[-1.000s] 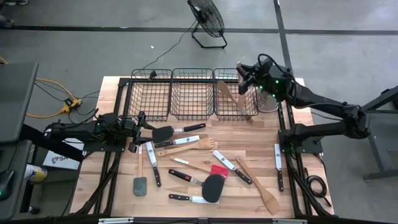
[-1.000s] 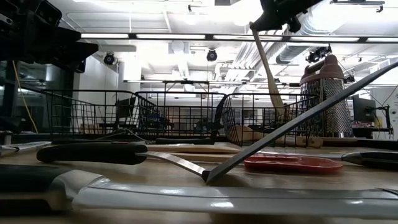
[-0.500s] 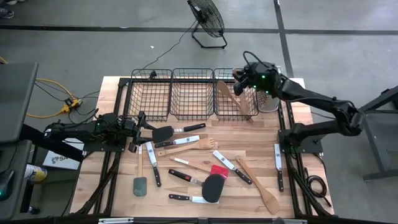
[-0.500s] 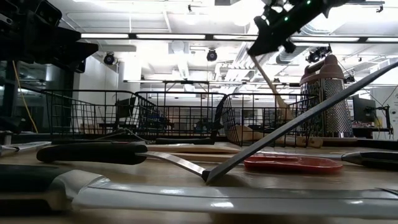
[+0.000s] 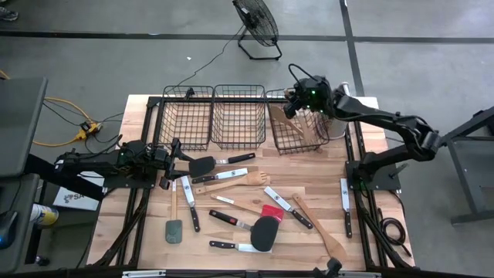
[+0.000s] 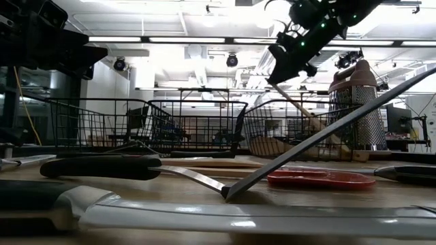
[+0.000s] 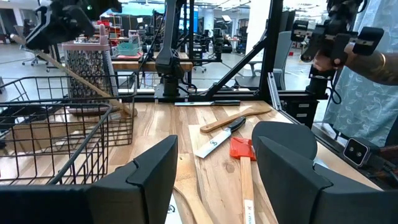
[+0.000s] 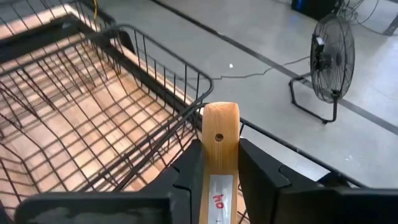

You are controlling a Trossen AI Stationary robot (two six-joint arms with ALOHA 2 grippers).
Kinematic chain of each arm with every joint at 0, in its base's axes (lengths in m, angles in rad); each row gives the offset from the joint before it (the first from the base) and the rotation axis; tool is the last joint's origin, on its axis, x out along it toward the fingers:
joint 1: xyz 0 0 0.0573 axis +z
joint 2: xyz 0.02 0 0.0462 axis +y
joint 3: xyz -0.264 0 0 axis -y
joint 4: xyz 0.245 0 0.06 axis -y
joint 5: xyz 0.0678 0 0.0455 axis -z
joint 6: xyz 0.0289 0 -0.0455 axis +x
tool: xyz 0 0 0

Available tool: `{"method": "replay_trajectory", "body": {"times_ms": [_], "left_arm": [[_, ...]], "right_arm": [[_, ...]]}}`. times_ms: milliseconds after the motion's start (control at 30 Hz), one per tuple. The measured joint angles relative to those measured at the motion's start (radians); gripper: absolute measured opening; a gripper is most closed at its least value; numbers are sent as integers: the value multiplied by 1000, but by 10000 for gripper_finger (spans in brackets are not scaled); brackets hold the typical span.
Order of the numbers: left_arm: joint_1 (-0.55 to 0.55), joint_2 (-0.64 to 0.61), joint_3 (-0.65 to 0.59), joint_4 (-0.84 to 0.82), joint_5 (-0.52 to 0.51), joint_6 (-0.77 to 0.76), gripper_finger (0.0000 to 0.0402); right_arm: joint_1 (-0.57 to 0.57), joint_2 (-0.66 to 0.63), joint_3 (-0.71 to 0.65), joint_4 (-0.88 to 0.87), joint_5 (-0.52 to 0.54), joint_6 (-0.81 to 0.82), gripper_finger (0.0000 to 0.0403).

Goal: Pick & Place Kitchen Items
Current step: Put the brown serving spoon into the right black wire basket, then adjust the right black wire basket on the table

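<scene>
right gripper above the rightmost black wire basket, jaws clamped on a pale wooden spatula's handle. left gripper waits at the table's left, jaws apart, holding nothing.

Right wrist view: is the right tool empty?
No. The right tool grips the pale wooden handle of a utensil between its two dark fingers, above a wire basket.
</scene>
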Motion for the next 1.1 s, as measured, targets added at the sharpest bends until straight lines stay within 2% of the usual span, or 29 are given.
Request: {"method": "replay_trajectory", "body": {"times_ms": [500, 667, 833, 1100], "left_arm": [[0, 0, 0, 0, 0, 0, 212], [0, 0, 0, 0, 0, 0, 212], [0, 0, 0, 0, 0, 0, 212], [0, 0, 0, 0, 0, 0, 212]], "right_arm": [[1, 21, 0, 26, -1, 5, 161], [1, -2, 0, 41, -3, 37, 166], [2, -83, 0, 18, -29, 57, 161], [44, -209, 0, -131, -177, 147, 152]]}}
